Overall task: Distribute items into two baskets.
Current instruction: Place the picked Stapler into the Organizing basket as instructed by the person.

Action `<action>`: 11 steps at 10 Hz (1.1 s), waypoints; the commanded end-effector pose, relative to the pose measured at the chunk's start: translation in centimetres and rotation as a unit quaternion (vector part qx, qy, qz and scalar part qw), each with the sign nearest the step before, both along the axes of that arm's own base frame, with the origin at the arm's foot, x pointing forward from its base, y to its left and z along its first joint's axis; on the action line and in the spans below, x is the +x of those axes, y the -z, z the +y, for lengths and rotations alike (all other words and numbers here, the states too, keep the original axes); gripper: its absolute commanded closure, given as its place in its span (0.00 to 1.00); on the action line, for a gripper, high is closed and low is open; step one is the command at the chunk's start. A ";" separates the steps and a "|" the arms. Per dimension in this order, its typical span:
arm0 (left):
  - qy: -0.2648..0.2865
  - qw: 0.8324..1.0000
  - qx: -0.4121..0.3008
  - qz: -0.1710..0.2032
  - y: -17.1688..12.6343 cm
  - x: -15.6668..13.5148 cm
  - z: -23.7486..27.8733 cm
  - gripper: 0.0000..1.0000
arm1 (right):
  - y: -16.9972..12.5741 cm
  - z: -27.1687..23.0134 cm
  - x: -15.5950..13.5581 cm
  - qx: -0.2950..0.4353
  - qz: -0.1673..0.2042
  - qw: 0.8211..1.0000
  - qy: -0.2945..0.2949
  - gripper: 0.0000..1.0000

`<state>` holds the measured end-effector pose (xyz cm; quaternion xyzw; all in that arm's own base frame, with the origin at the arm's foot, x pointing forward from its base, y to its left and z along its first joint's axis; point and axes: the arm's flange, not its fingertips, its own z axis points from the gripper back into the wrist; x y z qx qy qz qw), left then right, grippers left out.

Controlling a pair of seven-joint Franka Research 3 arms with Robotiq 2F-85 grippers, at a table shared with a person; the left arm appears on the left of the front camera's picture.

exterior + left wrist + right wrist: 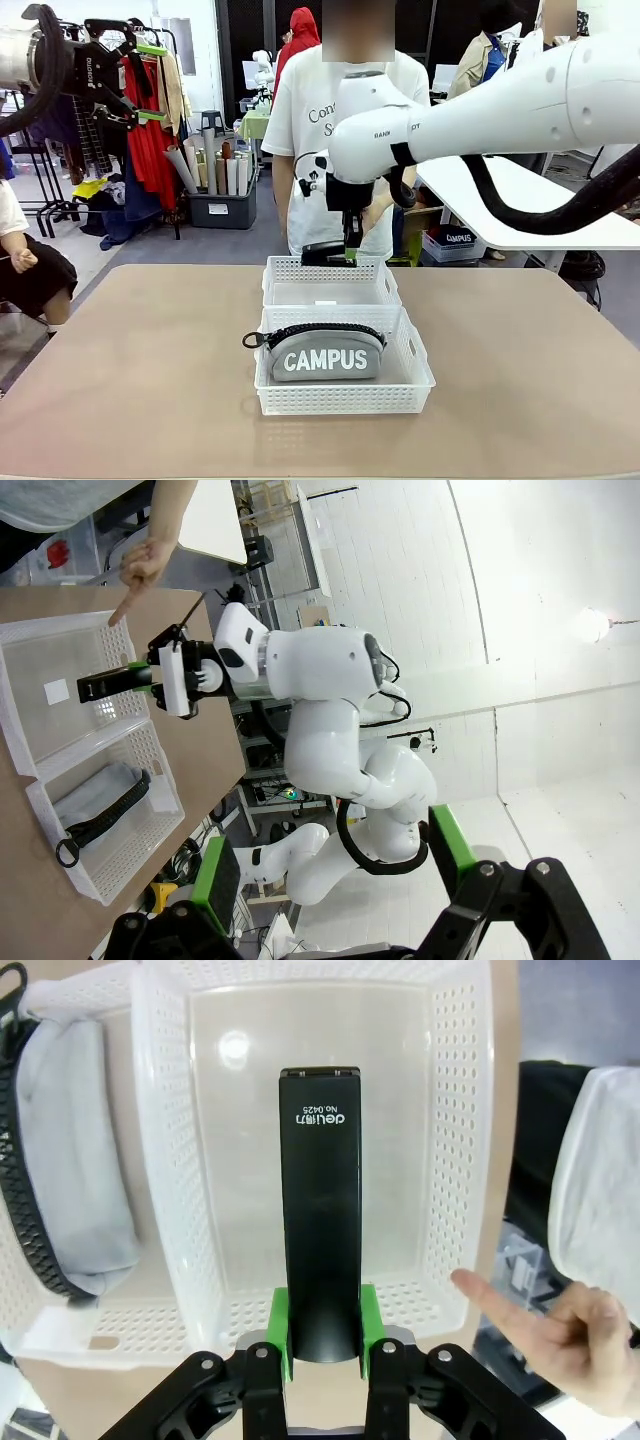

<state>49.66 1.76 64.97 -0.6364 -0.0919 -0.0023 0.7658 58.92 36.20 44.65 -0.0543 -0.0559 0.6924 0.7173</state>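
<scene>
The black stapler (320, 1220) stands between the green pads of my right gripper (322, 1335), which is shut on it. It hangs over the far basket (460, 1110), which has nothing in it. From the front, the stapler (325, 255) and right gripper (350, 235) are at the back rim of that far basket (300, 290). The grey CAMPUS pouch (325, 355) lies in the near basket (340, 398). My left gripper (155, 82) is raised high at the far left, open and holding nothing. In the left wrist view the stapler (110, 685) and the pouch (95, 805) are at the left.
A person in a white shirt stands behind the table. Their hand (560, 1330) points a finger at the far basket's back corner, close to my right gripper; the hand (140, 565) is seen from the left wrist too. Bare tabletop (130, 370) lies on both sides of the baskets.
</scene>
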 end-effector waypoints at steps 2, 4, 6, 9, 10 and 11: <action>-0.001 1.000 0.000 0.000 -0.1 -0.2 0.1 0.00 | 0.0 0.0 0.0 0.000 0.000 1.000 0.000 1.00; -0.001 1.000 0.000 0.000 -0.1 -0.2 0.1 0.00 | 0.0 0.0 0.0 0.000 0.000 1.000 0.000 1.00; -0.001 1.000 0.000 0.000 -0.1 -0.2 0.1 0.00 | 0.7 0.0 0.2 0.000 0.006 1.000 0.001 1.00; -0.001 1.000 0.000 0.000 -0.1 -0.2 0.1 0.00 | 4.3 0.3 2.2 -0.039 -0.026 0.998 -0.050 1.00; -0.001 1.000 0.000 0.000 -0.1 -0.2 0.1 0.00 | 5.8 0.9 2.2 -0.048 -0.021 0.997 -0.053 1.00; -0.001 1.000 0.000 0.000 -0.1 -0.2 0.1 0.00 | 7.3 1.2 2.6 -0.061 -0.014 0.996 -0.057 1.00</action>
